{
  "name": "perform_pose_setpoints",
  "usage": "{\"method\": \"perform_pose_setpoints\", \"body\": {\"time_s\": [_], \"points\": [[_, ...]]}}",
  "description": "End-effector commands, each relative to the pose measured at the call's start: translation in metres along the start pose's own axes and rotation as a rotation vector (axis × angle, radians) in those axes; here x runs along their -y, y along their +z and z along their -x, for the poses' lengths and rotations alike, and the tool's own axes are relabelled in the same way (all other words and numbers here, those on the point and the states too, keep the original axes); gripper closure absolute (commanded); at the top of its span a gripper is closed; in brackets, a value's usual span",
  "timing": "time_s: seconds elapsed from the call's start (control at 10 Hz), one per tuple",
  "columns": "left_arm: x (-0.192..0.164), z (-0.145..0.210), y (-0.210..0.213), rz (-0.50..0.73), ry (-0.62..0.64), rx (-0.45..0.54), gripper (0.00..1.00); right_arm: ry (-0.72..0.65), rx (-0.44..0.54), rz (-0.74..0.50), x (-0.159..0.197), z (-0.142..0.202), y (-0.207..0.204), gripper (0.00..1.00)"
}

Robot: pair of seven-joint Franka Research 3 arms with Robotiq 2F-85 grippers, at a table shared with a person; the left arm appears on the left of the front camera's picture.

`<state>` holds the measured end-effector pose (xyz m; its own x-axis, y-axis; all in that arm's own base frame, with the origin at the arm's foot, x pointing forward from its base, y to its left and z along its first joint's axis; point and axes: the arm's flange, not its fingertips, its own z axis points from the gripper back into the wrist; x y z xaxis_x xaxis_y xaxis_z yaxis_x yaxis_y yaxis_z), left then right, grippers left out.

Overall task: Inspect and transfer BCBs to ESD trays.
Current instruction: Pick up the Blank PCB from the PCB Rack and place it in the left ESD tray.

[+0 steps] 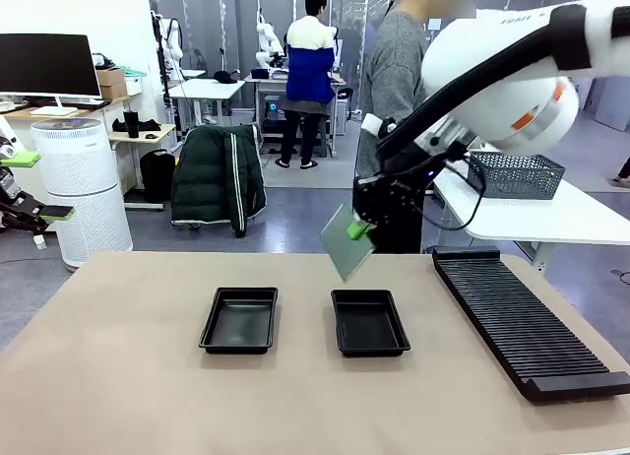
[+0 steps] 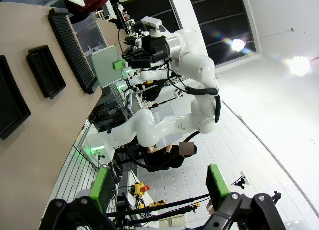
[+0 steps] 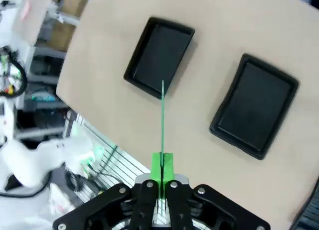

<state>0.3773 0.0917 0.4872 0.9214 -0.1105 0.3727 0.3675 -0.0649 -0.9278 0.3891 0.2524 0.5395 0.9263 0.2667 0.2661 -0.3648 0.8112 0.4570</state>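
Front view: right claw (image 1: 361, 228) pinches a tilted BCB (image 1: 343, 248) in the air near the ESD trays (image 1: 239, 350); left claw (image 2: 159, 185) stands wide.

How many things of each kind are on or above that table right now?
Black ESD trays, both empty: 2
Green BCB, held above the table in the right gripper: 1
Long black slotted rack: 1
Total: 4
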Motion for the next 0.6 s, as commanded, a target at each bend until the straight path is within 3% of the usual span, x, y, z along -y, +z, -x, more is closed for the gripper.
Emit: {"method": "perform_pose_setpoints", "body": {"time_s": [0.0,0.5], "points": [[0.002,0.0,0.001,-0.001,-0.002,0.003,0.0,-0.149,0.081,-0.054,-0.011,0.002,-0.027,0.98],[0.002,0.0,0.001,-0.001,-0.002,0.003,0.0,-0.307,0.103,-0.114,-0.028,-0.001,-0.075,0.98]]}}
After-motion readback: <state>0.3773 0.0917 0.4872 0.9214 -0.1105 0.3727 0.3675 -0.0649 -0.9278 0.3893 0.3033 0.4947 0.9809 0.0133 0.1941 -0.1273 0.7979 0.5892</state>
